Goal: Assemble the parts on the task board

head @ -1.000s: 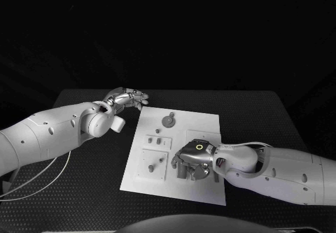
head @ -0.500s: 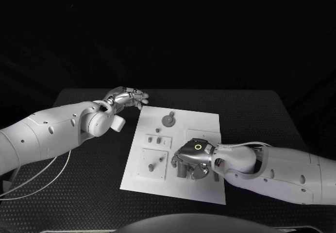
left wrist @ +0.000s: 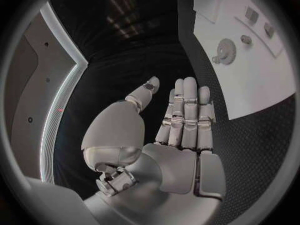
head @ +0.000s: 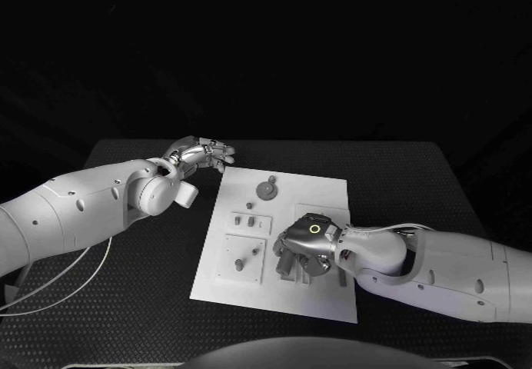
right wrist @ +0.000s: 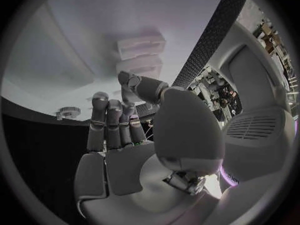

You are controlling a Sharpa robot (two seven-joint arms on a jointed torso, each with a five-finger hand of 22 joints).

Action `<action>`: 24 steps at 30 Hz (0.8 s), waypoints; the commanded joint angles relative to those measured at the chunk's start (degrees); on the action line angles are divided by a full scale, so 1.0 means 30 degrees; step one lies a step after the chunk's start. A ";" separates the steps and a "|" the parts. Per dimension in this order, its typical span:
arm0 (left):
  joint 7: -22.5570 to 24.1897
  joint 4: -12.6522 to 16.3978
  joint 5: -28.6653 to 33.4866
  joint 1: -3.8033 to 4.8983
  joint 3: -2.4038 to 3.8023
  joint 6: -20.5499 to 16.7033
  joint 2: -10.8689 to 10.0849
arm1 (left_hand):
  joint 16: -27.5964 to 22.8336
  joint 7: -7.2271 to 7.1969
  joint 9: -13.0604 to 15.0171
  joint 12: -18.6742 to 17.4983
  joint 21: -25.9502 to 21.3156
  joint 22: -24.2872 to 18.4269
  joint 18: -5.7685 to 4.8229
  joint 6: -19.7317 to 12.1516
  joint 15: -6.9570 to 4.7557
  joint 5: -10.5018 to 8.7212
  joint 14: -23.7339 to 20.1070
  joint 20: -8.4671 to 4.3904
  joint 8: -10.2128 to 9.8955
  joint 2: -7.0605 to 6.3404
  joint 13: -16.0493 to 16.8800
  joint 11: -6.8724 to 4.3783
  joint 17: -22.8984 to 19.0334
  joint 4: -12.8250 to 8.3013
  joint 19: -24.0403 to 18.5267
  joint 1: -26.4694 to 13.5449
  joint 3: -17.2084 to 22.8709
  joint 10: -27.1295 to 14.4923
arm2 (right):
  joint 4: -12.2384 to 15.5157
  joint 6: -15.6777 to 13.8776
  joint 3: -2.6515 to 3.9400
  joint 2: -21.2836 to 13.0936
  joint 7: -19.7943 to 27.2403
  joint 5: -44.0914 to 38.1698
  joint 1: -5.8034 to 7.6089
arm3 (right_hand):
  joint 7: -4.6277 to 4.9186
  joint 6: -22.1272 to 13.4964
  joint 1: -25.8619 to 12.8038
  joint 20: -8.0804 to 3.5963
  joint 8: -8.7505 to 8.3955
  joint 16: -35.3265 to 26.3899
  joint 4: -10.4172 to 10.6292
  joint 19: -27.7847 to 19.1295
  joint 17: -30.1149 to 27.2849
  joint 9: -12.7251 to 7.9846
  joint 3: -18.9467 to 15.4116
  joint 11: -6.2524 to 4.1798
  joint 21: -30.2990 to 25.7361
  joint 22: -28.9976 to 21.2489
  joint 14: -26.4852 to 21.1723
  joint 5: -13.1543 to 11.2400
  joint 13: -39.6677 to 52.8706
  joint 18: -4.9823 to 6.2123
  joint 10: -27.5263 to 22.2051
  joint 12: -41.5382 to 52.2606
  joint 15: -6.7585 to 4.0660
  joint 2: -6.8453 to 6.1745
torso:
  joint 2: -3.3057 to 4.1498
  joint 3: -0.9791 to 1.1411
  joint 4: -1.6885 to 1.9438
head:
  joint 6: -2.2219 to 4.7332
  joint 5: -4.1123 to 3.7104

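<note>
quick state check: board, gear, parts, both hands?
task board: flat on the black table, slightly skewed.
gear: lying on the board's far end, untouched.
small parts: standing in their slots, mid-board.
left hand: off the board by its far left corner, holding nothing, fingers straight and together in the left wrist view.
right hand: palm down over the board's near middle; whether it holds a part cannot be told.

- No text, label, brand or number can be read anywhere in these views.
- The one sign-like mark is a small glowing ring on the back of the right hand (head: 301,250), over the task board (head: 321,188).
</note>
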 commanded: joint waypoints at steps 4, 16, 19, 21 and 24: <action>0.0132 0.0052 0.0106 0.0014 0.0010 0.0278 0.0014 | -0.0102 0.0080 0.0028 0.0094 -0.0075 0.0024 -0.0066 0.0008 0.0039 -0.0005 -0.0043 -0.0441 -0.0106 0.0045 -0.0023 0.0015 0.0025 0.0107 -0.0138 -0.0139 -0.0002 -0.0168 | -0.0151 0.0762 -0.0145 -0.0063 -0.0320 -0.0372 -0.0172 | 0.0533 0.1268 -0.0447 -0.0177 0.0610 0.0222 0.0180 0.0277 -0.0055 0.0064 -0.0112 -0.0166 0.0316 0.0275 0.0162 -0.0036 -0.0208 -0.0006 0.0384 0.0291 -0.0113 0.0174 | 0.0001 -0.0012 0.0015 | -0.0001 -0.0016; 0.0117 0.0045 0.0106 0.0014 0.0010 0.0274 0.0030 | -0.0106 0.0081 0.0031 0.0098 -0.0081 0.0032 -0.0069 0.0007 0.0041 -0.0016 -0.0048 -0.0438 -0.0109 0.0030 -0.0023 0.0016 0.0029 0.0111 -0.0141 -0.0148 -0.0014 -0.0172 | -0.0065 -0.0176 -0.0143 -0.0133 0.0579 0.0936 -0.0184 | 0.0204 0.2815 -0.1539 -0.0372 0.1182 0.0375 0.0292 0.0563 -0.0181 0.0056 -0.0894 -0.0367 0.0570 0.0157 0.0461 -0.0038 -0.0622 -0.0006 0.0789 0.0501 -0.0238 0.0577 | 0.0002 -0.0006 0.0014 | 0.0013 -0.0019; 0.0097 0.0043 0.0106 0.0014 0.0010 0.0285 0.0032 | -0.0107 0.0082 0.0032 0.0099 -0.0083 0.0035 -0.0069 0.0006 0.0042 -0.0017 -0.0049 -0.0437 -0.0110 0.0027 -0.0023 0.0017 0.0031 0.0112 -0.0142 -0.0151 -0.0017 -0.0173 | -0.0051 -0.0384 -0.0141 -0.0160 0.0524 0.1112 -0.0184 | 0.0118 0.3092 -0.1837 -0.0427 0.1275 0.0368 0.0435 0.0684 -0.0253 0.0064 -0.0977 -0.0437 0.0589 0.0088 0.0603 -0.0040 -0.0769 -0.0006 0.0944 0.0510 -0.0292 0.0711 | -0.0002 -0.0009 0.0013 | 0.0042 -0.0013; 0.0091 0.0047 0.0100 0.0014 0.0010 0.0296 0.0032 | -0.0107 0.0082 0.0033 0.0100 -0.0083 0.0036 -0.0069 0.0006 0.0042 -0.0017 -0.0050 -0.0437 -0.0110 0.0024 -0.0024 0.0017 0.0032 0.0112 -0.0143 -0.0152 -0.0019 -0.0173 | -0.0051 -0.0582 -0.0141 -0.0165 0.0508 0.1106 -0.0186 | 0.0097 0.3166 -0.2009 -0.0447 0.1288 0.0354 0.0557 0.0732 -0.0288 0.0056 -0.1000 -0.0465 0.0584 0.0050 0.0657 -0.0038 -0.0833 -0.0006 0.1003 0.0510 -0.0315 0.0746 | -0.0003 -0.0007 0.0010 | 0.0054 -0.0012; 0.0069 0.0039 0.0099 0.0014 0.0010 0.0311 0.0038 | -0.0108 0.0082 0.0034 0.0101 -0.0085 0.0038 -0.0070 0.0005 0.0043 -0.0018 -0.0051 -0.0436 -0.0111 0.0021 -0.0024 0.0017 0.0033 0.0112 -0.0144 -0.0152 -0.0022 -0.0175 | -0.0018 -0.0789 -0.0141 -0.0147 0.0557 0.1093 -0.0203 | 0.0094 0.3181 -0.2068 -0.0460 0.1281 0.0346 0.0593 0.0747 -0.0304 0.0046 -0.0992 -0.0479 0.0578 0.0032 0.0679 -0.0039 -0.0864 -0.0006 0.1024 0.0507 -0.0327 0.0754 | 0.0000 -0.0012 0.0012 | 0.0053 -0.0014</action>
